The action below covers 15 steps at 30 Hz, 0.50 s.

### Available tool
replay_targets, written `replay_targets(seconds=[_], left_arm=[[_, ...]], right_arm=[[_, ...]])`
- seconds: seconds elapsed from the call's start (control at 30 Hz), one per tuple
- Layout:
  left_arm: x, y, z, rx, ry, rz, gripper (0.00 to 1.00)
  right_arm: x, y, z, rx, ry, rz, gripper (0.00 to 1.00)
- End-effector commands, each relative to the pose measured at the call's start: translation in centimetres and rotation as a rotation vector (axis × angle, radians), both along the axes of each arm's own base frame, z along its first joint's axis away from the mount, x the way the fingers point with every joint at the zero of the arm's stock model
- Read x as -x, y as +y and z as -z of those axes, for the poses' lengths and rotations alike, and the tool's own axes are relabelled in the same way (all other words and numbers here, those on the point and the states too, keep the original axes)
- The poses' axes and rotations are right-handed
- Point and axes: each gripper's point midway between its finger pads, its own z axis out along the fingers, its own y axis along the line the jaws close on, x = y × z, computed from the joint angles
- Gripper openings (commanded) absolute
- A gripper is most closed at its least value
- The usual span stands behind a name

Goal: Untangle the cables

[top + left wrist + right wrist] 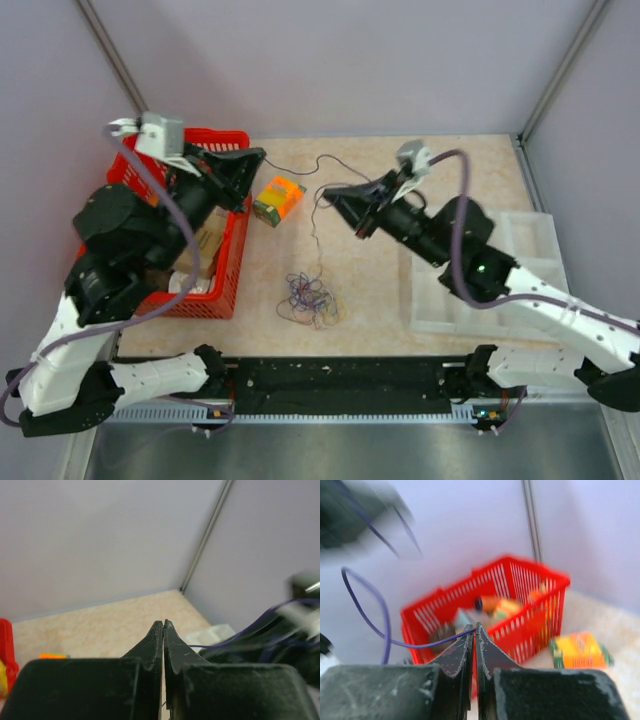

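The cables (310,297) lie as a small tangle of thin coloured loops on the table's front middle. One strand rises from the tangle to my right gripper (325,192). A thin dark strand (318,160) stretches on above the table to my left gripper (263,153). In the right wrist view the right gripper (475,626) is shut on a purple cable (420,642) that leaves its tip to the left and loops up. In the left wrist view the left gripper (163,622) is shut, with a hair-thin strand low between its jaws. A purple strand (210,645) runs right.
A red basket (235,250) holding packaged items stands at the left, under my left arm; it also shows in the right wrist view (485,565). An orange and green box (277,200) lies beside it. A clear plastic tray (530,240) sits at the right under my right arm.
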Motion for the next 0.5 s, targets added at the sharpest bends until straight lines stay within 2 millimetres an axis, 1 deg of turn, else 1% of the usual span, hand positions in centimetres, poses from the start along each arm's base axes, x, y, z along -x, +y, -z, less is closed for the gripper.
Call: replay_targets(seconds=[0.0, 0.03, 0.07, 0.1, 0.13, 0.17, 0.23, 0.37, 0.43, 0.47], left_arm=[[-3.2, -1.7, 5.7, -0.104, 0.1, -0.09, 0.0], [-3.4, -2.6, 6.9, -0.104, 0.126, -0.061, 0.0], [-3.4, -3.7, 8.0, -0.099, 0.15, -0.016, 0.0], [-3.3, -4.6, 8.9, -0.088, 0.173, 0.023, 0.0], [-3.2, -5.4, 9.9, -0.082, 0.198, 0.057, 0.0], [-3.1, -6.1, 10.8, -0.066, 0.229, 0.086, 0.0], [-2.5, -7.2, 11.8, -0.041, 0.258, 0.148, 0.0], [-1.6, -8.1, 13.2, 0.0, 0.287, 0.22, 0.0], [-1.3, -8.4, 14.0, 0.004, 0.309, 0.244, 0.0], [-1.0, -8.7, 14.3, 0.006, 0.318, 0.265, 0.0]], right_arm=[[1.0, -3.8, -8.7, -0.05, -0.013, 0.005, 0.0], [0.9, -4.2, -10.0, -0.052, 0.005, 0.009, 0.0], [1.3, -4.5, -11.6, -0.061, 0.004, -0.023, 0.0], [1.2, -4.7, -12.4, -0.058, 0.021, -0.043, 0.0], [1.7, -4.8, -13.5, -0.066, 0.027, -0.08, 0.0], [1.9, -4.6, -14.0, -0.067, 0.029, -0.102, 0.0], [2.3, -4.8, -14.9, -0.057, 0.009, -0.114, 0.0], [2.0, -5.8, -14.5, -0.036, 0.011, -0.067, 0.0], [1.3, -6.7, -13.3, -0.017, 0.029, -0.001, 0.0], [0.9, -7.0, -12.3, 0.001, 0.043, 0.03, 0.0]])
